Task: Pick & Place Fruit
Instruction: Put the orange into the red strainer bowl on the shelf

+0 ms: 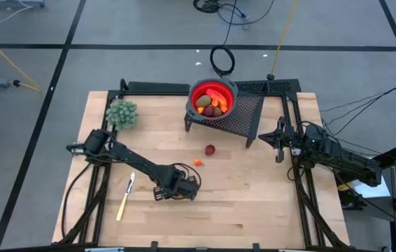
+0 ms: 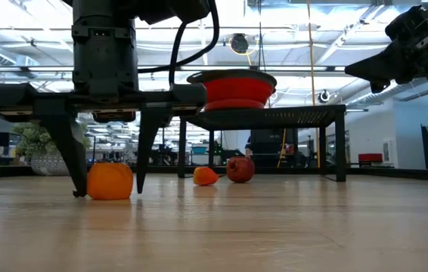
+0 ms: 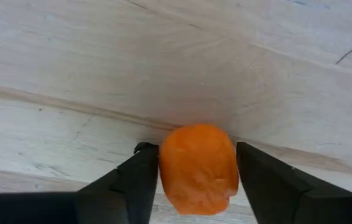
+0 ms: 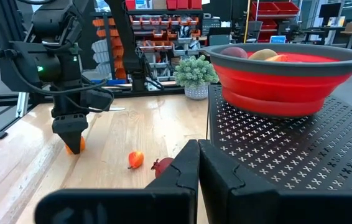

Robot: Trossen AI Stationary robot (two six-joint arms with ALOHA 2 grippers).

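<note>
Spreading across the scene: a pale wooden counter, carrying at its far middle a black perforated stand that is raising a red bowl already loaded with several fruits, likely so the collecting point sits clear of the working surface. Standing at the far left corner: a bushy green plant, well apart from the work; lying near the left edge: a yellow-handled knife, not part of the job. Reaching down in the near middle: the left gripper, jaws partly apart and straddling the orange fruit, one finger on each side, the fruit resting on the wood between them; touching or only just beside, hard to tell, so not yet a sure hold. Probably closing in for the pick. Waiting at the right edge beside the stand: the right gripper, jaws pressed together on nothing, kept out of the way. Lying farther on, between the left gripper and the stand: a dark red ball and, just beside it, a tiny orange bit, both waiting to be collected.
</note>
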